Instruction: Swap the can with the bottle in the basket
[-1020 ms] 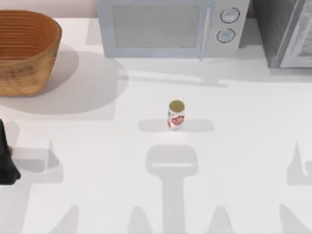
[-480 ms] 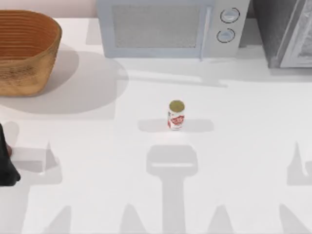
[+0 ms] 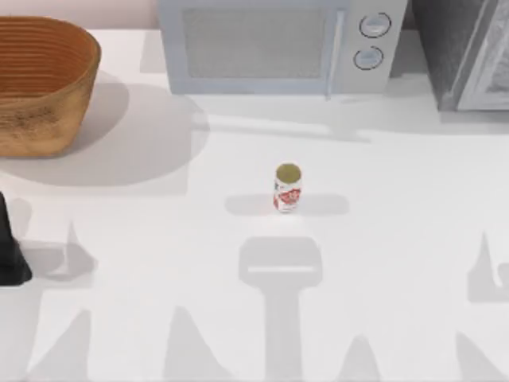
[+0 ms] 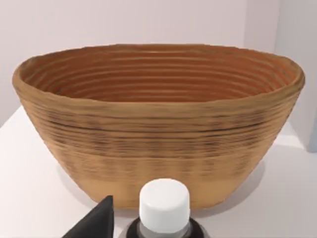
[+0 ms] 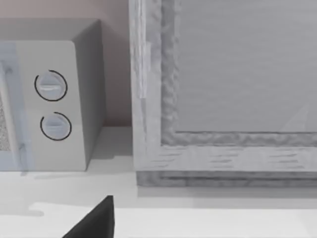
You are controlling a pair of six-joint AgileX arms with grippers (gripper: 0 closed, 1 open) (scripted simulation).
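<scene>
Left tool [image 3: 9, 263] at left edge, can [image 3: 287, 189] mid-table

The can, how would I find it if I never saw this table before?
Find the big grey microwave at the back of the white table, then look straight in front of it to the middle. The can stands there upright, alone. It is small and white with red print and a dull gold top, far smaller than the wicker basket at the left.

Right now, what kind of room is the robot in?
Probably a kitchen counter, in a simulation. There's a microwave at the back of the white table, a wicker basket at the left, and a small can in the middle.
</scene>
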